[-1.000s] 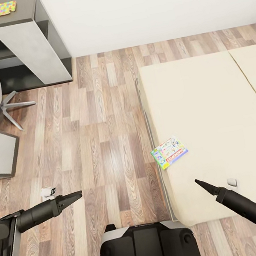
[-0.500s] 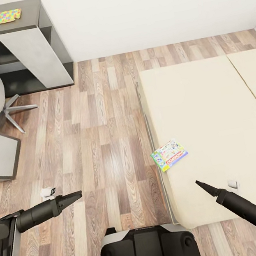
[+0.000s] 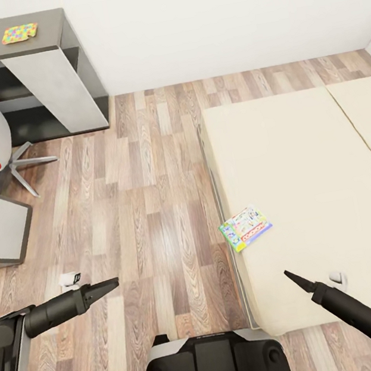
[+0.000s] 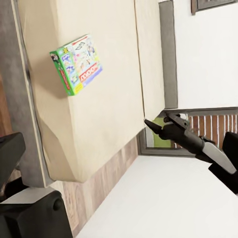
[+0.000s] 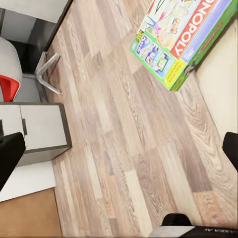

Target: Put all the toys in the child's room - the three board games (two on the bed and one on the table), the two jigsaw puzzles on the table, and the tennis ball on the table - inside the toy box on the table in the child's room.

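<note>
the bed [image 3: 300,148] is sitting low on the wood floor [image 3: 149,185], by the white wall. two cream mattresses are lying side by side on it. a board game [image 3: 245,227] with a green edge is lying flat on the nearer mattress, right at the bed's edge, with one corner poking out over the floor. a small pale thing [image 3: 336,276] over the same mattress, near the bed's front corner, is part of the right arm.

the table [image 3: 32,60] is standing against the wall, well apart from the bed. a jigsaw puzzle [image 3: 19,33] is lying flat on its dark top.

a small white thing [image 3: 70,279] over the floor is part of the left arm.
</note>
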`<state>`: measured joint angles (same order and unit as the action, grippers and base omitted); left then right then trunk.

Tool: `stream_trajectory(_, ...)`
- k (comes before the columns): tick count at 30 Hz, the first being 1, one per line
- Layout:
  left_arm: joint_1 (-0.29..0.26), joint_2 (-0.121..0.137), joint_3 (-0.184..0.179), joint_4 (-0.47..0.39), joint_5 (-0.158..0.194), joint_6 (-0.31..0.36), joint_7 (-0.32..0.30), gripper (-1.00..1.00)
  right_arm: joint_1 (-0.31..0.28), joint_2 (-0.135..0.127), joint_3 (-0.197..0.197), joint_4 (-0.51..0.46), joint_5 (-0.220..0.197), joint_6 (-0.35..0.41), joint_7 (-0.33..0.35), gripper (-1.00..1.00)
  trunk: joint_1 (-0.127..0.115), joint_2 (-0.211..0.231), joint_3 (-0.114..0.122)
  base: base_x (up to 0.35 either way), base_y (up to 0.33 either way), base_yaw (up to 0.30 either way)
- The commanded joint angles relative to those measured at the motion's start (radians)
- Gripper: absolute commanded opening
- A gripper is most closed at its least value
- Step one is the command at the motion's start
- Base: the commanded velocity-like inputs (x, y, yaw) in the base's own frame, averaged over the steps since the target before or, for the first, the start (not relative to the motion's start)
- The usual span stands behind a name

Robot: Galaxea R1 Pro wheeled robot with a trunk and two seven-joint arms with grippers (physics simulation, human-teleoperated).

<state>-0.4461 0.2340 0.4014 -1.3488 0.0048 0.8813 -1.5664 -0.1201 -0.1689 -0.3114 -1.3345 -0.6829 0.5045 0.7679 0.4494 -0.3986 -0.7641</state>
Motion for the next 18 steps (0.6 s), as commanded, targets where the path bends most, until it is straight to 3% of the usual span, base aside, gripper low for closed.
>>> stream_trajectory(1, 0.000, 0.001, 0.002, 0.000, -0.001, 0.011, -0.004, 1.00, -0.001, 0.000, -0.002, 0.001, 0.010, 0.007, 0.001, 1.00, 0.001, -0.001, 0.001, 0.000, 0.000, 0.000)
stream_trajectory(6, 0.000, 0.002, 0.004, 0.000, -0.001, 0.011, -0.004, 1.00, -0.002, 0.000, -0.006, 0.001, 0.048, 0.007, 0.001, 1.00, 0.001, -0.001, 0.009, 0.000, 0.000, 0.000)
stream_trajectory(18, 0.000, -0.005, -0.004, 0.000, -0.004, 0.008, -0.004, 1.00, -0.001, -0.002, -0.014, -0.008, 0.047, 0.009, 0.004, 1.00, 0.001, -0.001, 0.029, 0.000, 0.000, 0.000)
